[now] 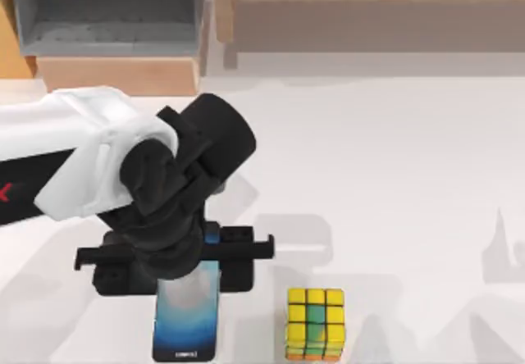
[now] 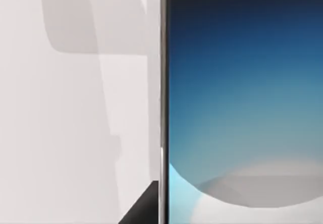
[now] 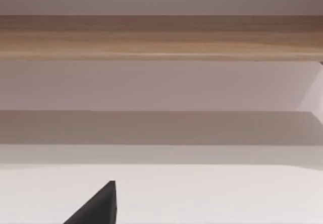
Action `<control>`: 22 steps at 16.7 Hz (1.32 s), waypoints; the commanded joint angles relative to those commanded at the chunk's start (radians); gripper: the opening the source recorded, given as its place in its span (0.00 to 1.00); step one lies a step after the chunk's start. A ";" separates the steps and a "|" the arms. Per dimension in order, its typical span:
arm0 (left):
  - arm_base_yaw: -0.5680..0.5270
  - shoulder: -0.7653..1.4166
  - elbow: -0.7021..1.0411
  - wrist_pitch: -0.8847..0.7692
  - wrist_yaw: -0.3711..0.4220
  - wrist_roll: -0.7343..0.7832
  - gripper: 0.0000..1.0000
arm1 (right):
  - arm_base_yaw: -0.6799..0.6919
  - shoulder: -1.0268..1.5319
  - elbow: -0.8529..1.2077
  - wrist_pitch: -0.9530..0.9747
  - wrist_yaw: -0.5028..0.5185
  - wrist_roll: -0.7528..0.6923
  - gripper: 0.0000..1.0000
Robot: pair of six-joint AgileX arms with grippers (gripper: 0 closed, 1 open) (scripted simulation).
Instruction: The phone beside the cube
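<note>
Left end effector [image 1: 175, 259] over phone [image 1: 187, 311] — cube [image 1: 315, 323] beside

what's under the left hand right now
The phone lies flat on the white table under the left hand, left of the cube. Its far end is covered by the hand, so whether the fingers touch it is hidden.

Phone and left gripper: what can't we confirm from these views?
- Phone, top view: its far end is hidden under the left gripper, so whether the jaws grip it can't be told.
- Phone, left wrist view: cut off by the picture's edges; one long side shows.
- Cube, top view: its near edge sits at the picture's bottom edge.
- Right gripper, right wrist view: one dark tip, jaws' state unknown.
</note>
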 joint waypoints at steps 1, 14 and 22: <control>0.000 0.004 -0.007 0.012 0.000 0.000 0.00 | 0.000 0.000 0.000 0.000 0.000 0.000 1.00; 0.001 0.080 -0.104 0.085 -0.005 0.001 0.00 | 0.000 0.000 0.000 0.000 0.000 0.000 1.00; 0.001 0.080 -0.104 0.085 -0.005 0.001 0.53 | 0.000 0.000 0.000 0.000 0.000 0.000 1.00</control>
